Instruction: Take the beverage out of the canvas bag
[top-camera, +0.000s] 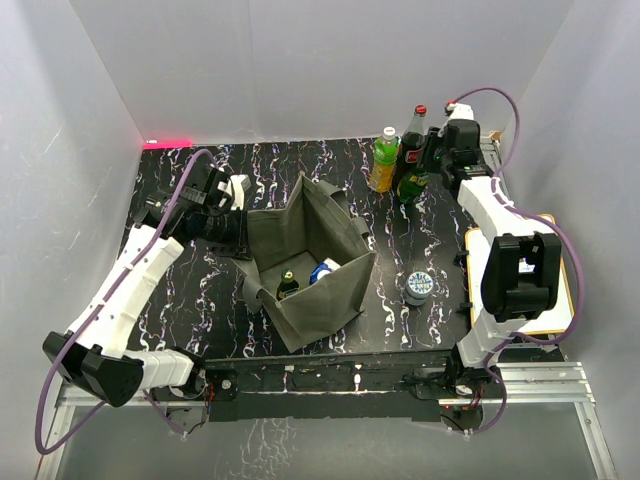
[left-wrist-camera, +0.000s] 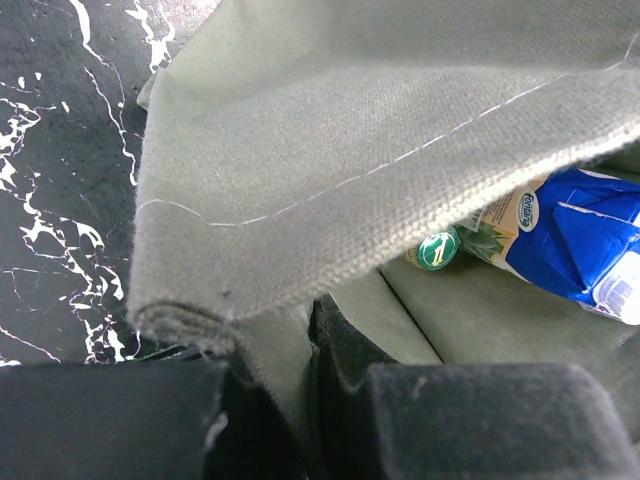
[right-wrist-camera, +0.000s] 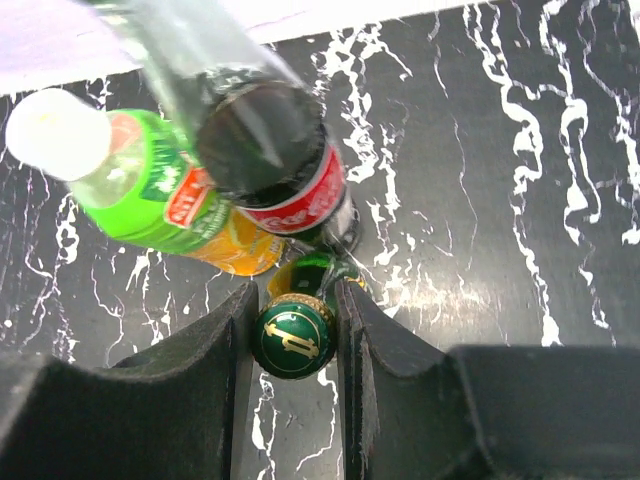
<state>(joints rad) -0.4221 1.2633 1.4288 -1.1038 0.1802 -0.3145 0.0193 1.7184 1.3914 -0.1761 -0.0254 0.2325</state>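
Jaws of the right gripper (right-wrist-camera: 295, 300) clamp the cap of a green bottle (right-wrist-camera: 293, 340) beyond the canvas bag (top-camera: 300, 235), beside a cola bottle (right-wrist-camera: 275, 160); the left gripper (left-wrist-camera: 300, 390) pinches the bag's left wall, a green-capped bottle (left-wrist-camera: 437, 250) and blue carton (left-wrist-camera: 575, 240) lying inside

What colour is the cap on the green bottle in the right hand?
Dark green cap with gold emblem; right wrist view shows it best.
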